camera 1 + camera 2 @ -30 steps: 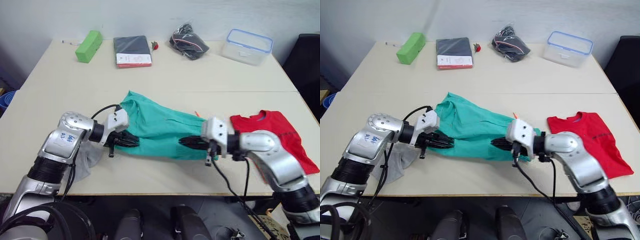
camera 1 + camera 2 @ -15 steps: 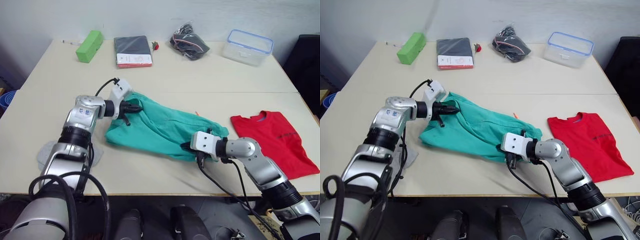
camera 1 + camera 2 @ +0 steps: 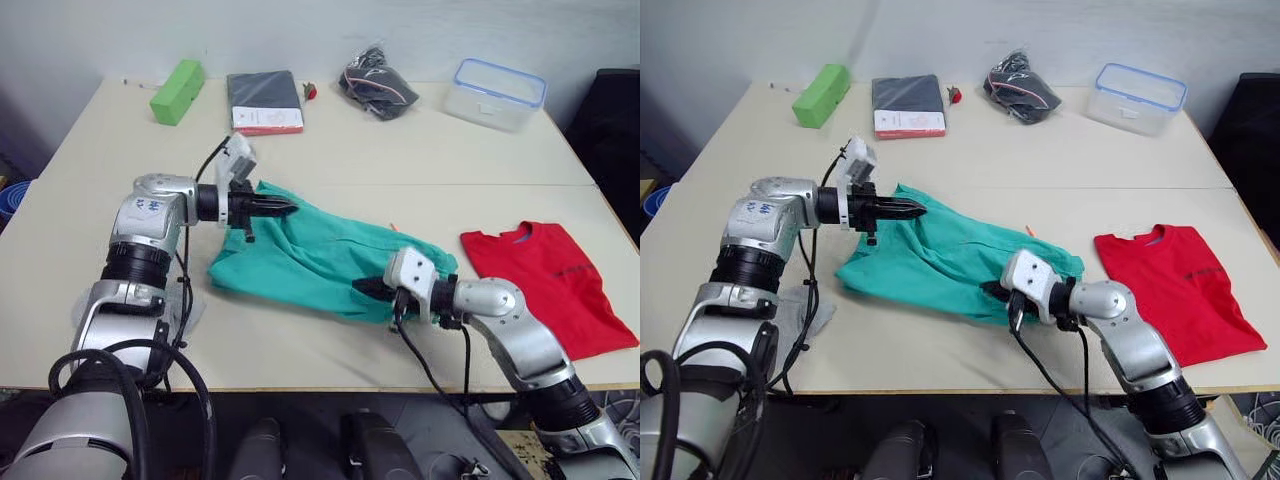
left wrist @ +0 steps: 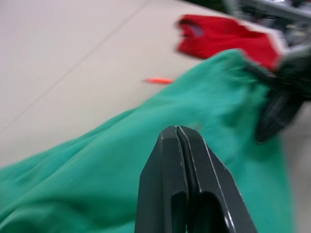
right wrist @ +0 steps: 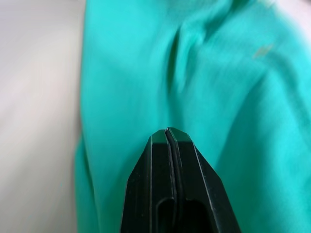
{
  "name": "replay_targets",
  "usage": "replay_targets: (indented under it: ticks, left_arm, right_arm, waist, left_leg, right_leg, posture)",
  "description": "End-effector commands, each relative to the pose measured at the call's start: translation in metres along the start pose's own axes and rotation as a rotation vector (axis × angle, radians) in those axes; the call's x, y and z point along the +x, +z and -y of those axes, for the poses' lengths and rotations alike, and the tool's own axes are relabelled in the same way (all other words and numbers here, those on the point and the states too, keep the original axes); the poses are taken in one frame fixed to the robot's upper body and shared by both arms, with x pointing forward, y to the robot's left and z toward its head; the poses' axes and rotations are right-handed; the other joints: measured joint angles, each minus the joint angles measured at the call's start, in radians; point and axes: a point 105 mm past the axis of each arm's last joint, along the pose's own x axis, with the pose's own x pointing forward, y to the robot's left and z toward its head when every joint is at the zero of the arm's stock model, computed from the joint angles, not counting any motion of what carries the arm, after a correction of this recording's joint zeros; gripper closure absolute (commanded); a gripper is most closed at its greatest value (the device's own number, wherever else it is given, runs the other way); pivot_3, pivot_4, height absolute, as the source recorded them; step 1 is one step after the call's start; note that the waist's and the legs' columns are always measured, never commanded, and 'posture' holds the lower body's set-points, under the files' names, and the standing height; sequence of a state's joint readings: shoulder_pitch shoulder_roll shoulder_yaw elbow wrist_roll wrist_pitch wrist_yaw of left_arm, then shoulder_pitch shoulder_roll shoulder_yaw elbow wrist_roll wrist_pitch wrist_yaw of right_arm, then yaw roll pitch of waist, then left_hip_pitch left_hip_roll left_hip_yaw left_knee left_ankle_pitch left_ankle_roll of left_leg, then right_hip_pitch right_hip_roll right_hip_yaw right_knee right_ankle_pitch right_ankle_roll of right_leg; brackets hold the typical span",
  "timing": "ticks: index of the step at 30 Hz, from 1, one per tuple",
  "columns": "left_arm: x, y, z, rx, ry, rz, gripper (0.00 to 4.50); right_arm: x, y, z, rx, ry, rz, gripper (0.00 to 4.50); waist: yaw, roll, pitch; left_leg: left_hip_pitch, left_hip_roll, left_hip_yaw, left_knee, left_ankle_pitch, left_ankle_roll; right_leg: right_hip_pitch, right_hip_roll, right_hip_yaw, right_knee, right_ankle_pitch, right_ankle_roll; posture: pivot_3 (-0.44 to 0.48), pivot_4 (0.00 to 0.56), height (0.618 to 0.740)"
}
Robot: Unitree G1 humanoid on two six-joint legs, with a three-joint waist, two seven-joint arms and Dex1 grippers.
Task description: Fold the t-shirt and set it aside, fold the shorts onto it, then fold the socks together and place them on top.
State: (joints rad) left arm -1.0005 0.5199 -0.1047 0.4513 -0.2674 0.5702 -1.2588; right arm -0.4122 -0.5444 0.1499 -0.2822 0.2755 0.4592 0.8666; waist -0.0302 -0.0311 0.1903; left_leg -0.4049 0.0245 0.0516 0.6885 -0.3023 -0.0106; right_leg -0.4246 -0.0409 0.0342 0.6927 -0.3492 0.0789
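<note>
While the crumpled teal-green fabric shorts lie mid-table, the left gripper hovers at their ten o'clock edge, jaws pressed together on nothing. The right gripper, jaws likewise pressed together, sits at their four o'clock hem. The red cotton t-shirt lies at three o'clock, partly hidden behind the right arm.

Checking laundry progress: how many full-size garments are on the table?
2. The shorts lie crumpled mid-table between both grippers; the t-shirt lies flat toward the robot's right edge. A grey sock peeks under the left arm.
</note>
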Motion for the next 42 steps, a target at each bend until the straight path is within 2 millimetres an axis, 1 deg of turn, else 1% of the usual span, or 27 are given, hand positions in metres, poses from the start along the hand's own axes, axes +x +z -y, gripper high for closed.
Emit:
replay_targets:
  ticks: [1,2,3,5,7,11,13,17,19,21,22,23,25,26,29,31,33,35,37,39,40,42]
  left_arm:
    - [0.017,-0.005,0.003,0.020,0.009,-0.061,4.48]
    - [0.022,-0.013,0.001,0.007,0.019,-0.095,4.48]
    - [0.026,-0.026,0.002,0.008,0.020,-0.151,4.48]
    - [0.029,-0.049,0.001,0.018,0.028,-0.244,4.48]
    - [0.028,-0.072,-0.010,0.064,0.109,-0.335,4.48]
    - [0.020,-0.101,-0.030,0.065,0.263,-0.391,4.48]
    - [0.015,-0.107,-0.037,0.055,0.322,-0.381,4.48]
    - [0.010,-0.108,-0.041,0.050,0.353,-0.344,4.48]
    - [0.008,-0.106,-0.039,0.041,0.355,-0.322,4.48]
    - [0.006,-0.105,-0.037,0.037,0.351,-0.302,4.48]
    - [0.005,-0.104,-0.036,0.037,0.351,-0.290,4.48]
    - [0.005,-0.101,-0.035,0.033,0.350,-0.272,4.48]
    - [0.006,-0.090,-0.032,0.026,0.343,-0.216,4.48]
    - [0.006,-0.082,-0.032,0.022,0.343,-0.176,4.48]
    - [0.006,-0.051,-0.039,-0.007,0.365,-0.055,4.48]
    - [0.006,-0.037,-0.045,-0.025,0.379,-0.015,4.48]
    - [0.006,-0.033,-0.057,0.001,0.422,-0.048,4.48]
    - [0.006,-0.036,-0.068,0.022,0.464,-0.099,4.48]
    - [0.003,-0.041,-0.080,0.006,0.532,-0.136,4.48]
    - [-0.003,-0.053,-0.089,-0.029,0.601,-0.180,4.48]
    - [-0.005,-0.058,-0.092,-0.039,0.623,-0.200,4.48]
    - [-0.008,-0.067,-0.094,-0.059,0.647,-0.225,4.48]
  right_arm:
    - [0.006,0.018,0.008,0.034,-0.038,0.042,4.50]
    - [0.010,0.012,0.014,0.021,-0.065,0.005,4.50]
    - [0.015,0.001,0.023,0.007,-0.113,-0.062,4.50]
    - [0.019,-0.015,0.037,-0.015,-0.185,-0.145,4.50]
    - [0.020,-0.027,0.047,-0.015,-0.238,-0.193,4.50]
    - [0.013,-0.056,0.062,-0.013,-0.321,-0.300,4.50]
    - [0.004,-0.067,0.068,-0.016,-0.355,-0.340,4.50]
    - [-0.017,-0.079,0.084,-0.037,-0.445,-0.385,4.50]
    - [-0.037,-0.083,0.099,-0.041,-0.527,-0.412,4.50]
    - [-0.055,-0.083,0.113,-0.041,-0.598,-0.416,4.50]
    - [-0.059,-0.079,0.117,-0.032,-0.619,-0.394,4.50]
    - [-0.060,-0.070,0.120,-0.024,-0.630,-0.345,4.50]
    - [-0.056,-0.048,0.119,-0.015,-0.613,-0.229,4.50]
    - [-0.052,-0.035,0.115,-0.022,-0.583,-0.172,4.50]
    - [-0.039,-0.004,0.093,-0.063,-0.440,-0.045,4.50]
    - [-0.033,0.008,0.079,-0.078,-0.365,-0.006,4.50]
    - [-0.028,0.014,0.066,-0.091,-0.301,0.012,4.50]
    - [-0.023,0.016,0.056,-0.096,-0.252,0.017,4.50]
    - [-0.020,0.012,0.046,-0.083,-0.201,0.004,4.50]
    - [-0.017,-0.003,0.042,-0.069,-0.194,-0.061,4.50]
    - [-0.016,-0.014,0.041,-0.058,-0.203,-0.108,4.50]
    - [-0.015,-0.028,0.039,-0.048,-0.206,-0.169,4.50]
  waist:
    - [0.001,0.000,0.000]
    - [0.001,0.000,0.000]
    - [0.000,0.000,0.000]
    - [-0.001,0.000,0.000]
    - [0.000,0.000,0.000]
    - [0.002,0.000,-0.001]
    - [0.002,0.000,-0.003]
    - [0.002,0.000,-0.006]
    - [0.002,0.000,-0.006]
    - [0.003,0.000,-0.006]
    - [0.003,0.000,-0.006]
    - [0.003,0.000,-0.006]
    - [0.002,0.000,-0.006]
    - [0.000,0.000,-0.006]
    - [-0.003,0.000,-0.006]
    - [0.000,0.001,-0.005]
    - [0.003,0.001,-0.005]
    - [0.005,0.001,-0.005]
    - [0.005,0.000,-0.005]
    - [0.004,0.000,-0.005]
    - [0.002,0.000,-0.005]
    - [0.000,0.000,-0.005]
  left_leg:
    - [0.000,0.000,0.000,0.000,0.000,0.000]
    - [0.000,0.000,0.000,0.000,0.000,0.000]
    - [0.000,0.000,0.000,0.000,0.000,0.000]
    - [0.000,-0.001,0.001,0.000,0.000,0.000]
    - [0.000,-0.001,0.001,-0.002,0.000,0.000]
    - [-0.001,-0.001,0.002,-0.002,0.000,0.001]
    - [0.000,-0.002,0.002,-0.002,0.001,0.002]
    - [0.002,-0.002,0.002,-0.002,-0.001,0.005]
    - [0.002,-0.002,0.002,-0.002,-0.001,0.005]
    - [0.002,-0.002,0.002,-0.002,0.000,0.005]
    - [0.002,-0.003,0.002,-0.002,0.000,0.005]
    - [0.002,-0.003,0.002,-0.002,0.000,0.005]
    - [0.002,-0.003,0.002,-0.002,0.000,0.005]
    - [0.002,-0.003,0.002,-0.002,0.000,0.005]
    - [0.002,-0.002,0.002,-0.003,0.000,0.005]
    - [0.000,-0.001,0.002,-0.004,0.000,0.005]
    - [-0.001,-0.002,0.001,-0.003,0.000,0.005]
    - [-0.001,-0.002,0.001,-0.003,0.000,0.005]
    - [-0.001,-0.003,0.001,-0.004,0.000,0.005]
    - [-0.001,-0.003,0.001,-0.004,0.000,0.005]
    - [-0.001,-0.003,0.001,-0.004,0.000,0.005]
    - [-0.001,-0.003,0.002,-0.004,0.000,0.005]
  right_leg:
    - [0.000,0.000,0.000,0.000,0.000,0.000]
    - [0.000,0.000,0.000,0.001,0.000,0.000]
    - [0.000,0.000,0.000,0.001,0.000,0.000]
    - [0.000,0.000,0.001,0.000,0.000,0.000]
    - [-0.002,0.000,0.001,0.000,0.000,0.000]
    - [-0.003,0.000,0.002,0.000,0.000,0.000]
    - [-0.002,-0.001,0.002,0.000,0.000,0.000]
    - [0.001,-0.001,0.001,0.000,0.000,0.000]
    - [0.001,-0.001,0.001,0.001,0.000,0.000]
    - [0.001,-0.002,0.001,0.001,0.000,0.000]
    - [0.001,-0.002,0.001,0.001,0.000,0.000]
    - [0.001,-0.002,0.001,0.000,0.000,0.000]
    - [0.001,-0.002,0.001,0.001,0.000,0.000]
    - [0.001,-0.002,0.001,0.001,0.000,0.000]
    - [-0.001,-0.001,0.002,0.001,0.000,0.000]
    - [-0.002,0.000,0.001,0.001,0.000,0.000]
    - [-0.003,0.000,0.001,0.000,0.000,0.000]
    - [-0.002,-0.001,0.001,-0.001,0.000,0.000]
    - [-0.001,-0.001,0.000,-0.001,0.000,0.000]
    - [-0.001,-0.002,0.000,-0.002,0.000,0.000]
    - [-0.002,-0.002,0.000,-0.002,0.000,0.000]
    - [-0.002,-0.002,0.001,-0.002,0.000,0.000]
  posture:
    - [0.000,0.150,0.740]
    - [0.000,0.150,0.740]
    - [0.000,0.150,0.740]
    - [0.000,0.150,0.740]
    - [0.000,0.150,0.740]
    - [0.000,0.150,0.740]
    - [0.000,0.150,0.740]
    - [0.000,0.150,0.740]
    - [0.000,0.150,0.740]
    - [0.000,0.150,0.740]
    - [0.000,0.150,0.740]
    - [0.000,0.150,0.740]
    - [0.000,0.150,0.740]
    - [0.000,0.150,0.740]
    - [0.000,0.150,0.740]
    - [0.000,0.150,0.740]
    - [0.000,0.150,0.740]
    - [0.000,0.150,0.740]
    - [0.000,0.150,0.740]
    - [0.000,0.150,0.740]
    - [0.000,0.150,0.740]
    - [0.000,0.150,0.740]
